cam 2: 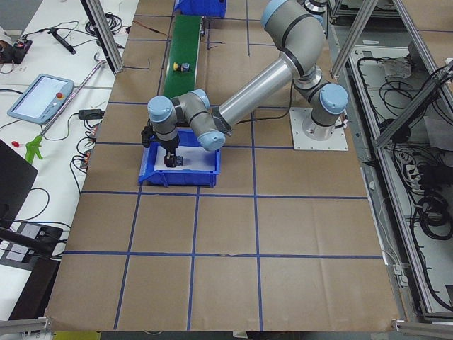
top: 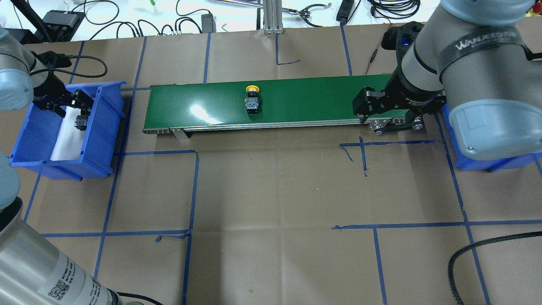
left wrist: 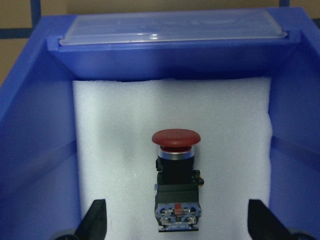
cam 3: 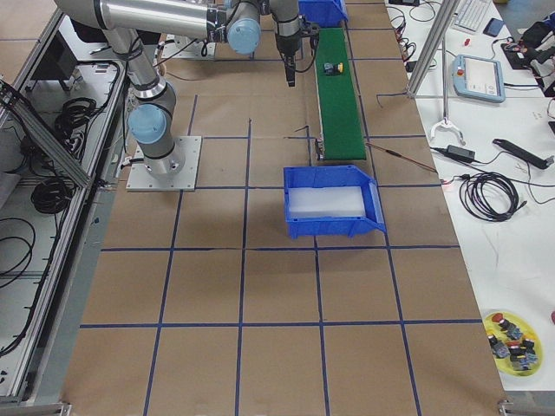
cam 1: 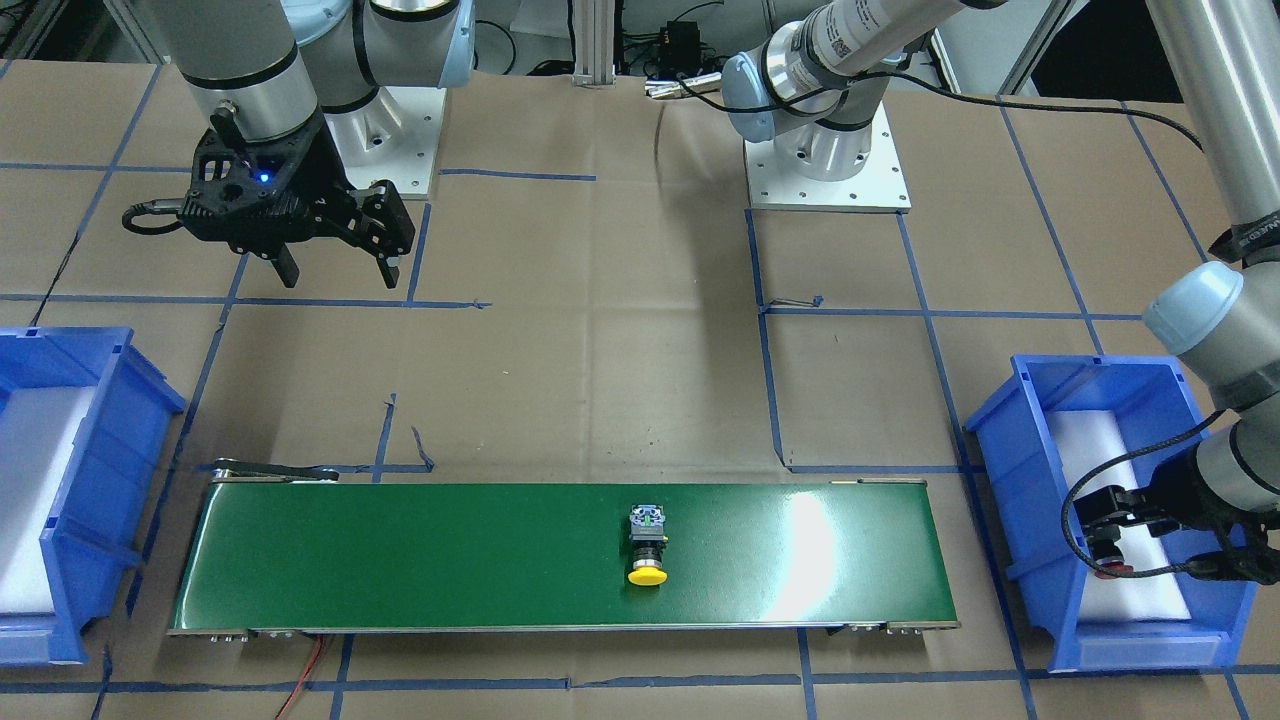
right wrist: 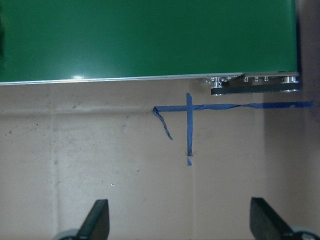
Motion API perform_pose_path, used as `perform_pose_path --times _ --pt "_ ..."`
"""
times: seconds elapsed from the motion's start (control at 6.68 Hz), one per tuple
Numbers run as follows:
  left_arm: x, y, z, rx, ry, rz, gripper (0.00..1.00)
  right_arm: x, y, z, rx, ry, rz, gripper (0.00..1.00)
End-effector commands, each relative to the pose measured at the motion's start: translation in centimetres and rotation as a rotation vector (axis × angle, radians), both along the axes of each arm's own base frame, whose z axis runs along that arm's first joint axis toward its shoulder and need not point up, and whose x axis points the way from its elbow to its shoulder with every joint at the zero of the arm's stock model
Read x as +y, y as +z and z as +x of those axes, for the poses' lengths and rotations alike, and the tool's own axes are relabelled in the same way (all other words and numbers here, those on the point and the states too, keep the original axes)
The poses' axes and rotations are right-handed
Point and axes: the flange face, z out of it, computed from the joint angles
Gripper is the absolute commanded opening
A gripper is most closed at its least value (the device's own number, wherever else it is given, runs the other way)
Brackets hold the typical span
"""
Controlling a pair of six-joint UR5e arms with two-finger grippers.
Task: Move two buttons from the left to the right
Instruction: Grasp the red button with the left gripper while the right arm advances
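The yellow-capped button (cam 1: 648, 550) (top: 252, 99) lies on its side near the middle of the green conveyor belt (cam 1: 400, 550) (top: 317, 101). The red-capped button (left wrist: 176, 170) (top: 79, 122) lies on white foam inside the blue bin (top: 106, 127) on my left. My left gripper (left wrist: 177, 222) (top: 78, 109) hangs open just over it, one finger on each side and neither touching it. My right gripper (cam 1: 340, 278) (right wrist: 180, 222) is open and holds nothing. It hovers over the brown table by the belt's right end.
A second blue bin (cam 1: 90, 470) (top: 487, 163) with white foam stands past the belt's right end, partly hidden by my right arm in the overhead view. Blue tape lines (right wrist: 189, 125) cross the paper-covered table. Cables lie along the far edge.
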Motion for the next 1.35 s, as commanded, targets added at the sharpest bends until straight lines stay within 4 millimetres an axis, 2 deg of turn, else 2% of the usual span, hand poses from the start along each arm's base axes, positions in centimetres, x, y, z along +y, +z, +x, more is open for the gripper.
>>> perform_pose_path --times 0.0,0.15,0.3,0.45,0.6,0.9,1.05,1.2 --pt "-0.4 -1.5 0.3 -0.007 0.002 -0.005 0.99 -1.9 -1.9 0.1 -0.004 -0.006 -0.054 1.0" --pt "-0.4 -1.6 0.3 -0.007 0.003 -0.005 0.99 -3.0 -2.7 0.1 -0.005 -0.008 -0.073 1.0" --pt "-0.5 -1.4 0.2 -0.007 0.002 -0.007 0.9 -3.1 -2.9 0.1 -0.005 -0.008 -0.07 1.0" --pt "-0.5 -1.4 0.3 -0.009 0.011 -0.007 0.59 -3.2 -2.9 0.1 -0.005 -0.008 -0.071 1.0" --pt "-0.6 -1.3 0.3 -0.004 0.035 -0.008 0.33 -3.5 -3.3 0.1 -0.007 -0.008 -0.065 1.0" --pt "-0.6 -0.9 0.2 -0.001 0.037 -0.006 0.02 -4.0 -3.5 0.1 -0.009 -0.007 -0.062 1.0" --pt "-0.7 0.0 0.3 -0.004 0.038 -0.008 0.0 -3.9 -3.7 0.1 -0.01 -0.007 -0.065 1.0" --pt "-0.4 2.2 0.1 0.001 0.038 0.013 0.0 -4.3 -4.4 0.1 -0.009 -0.007 -0.051 1.0"
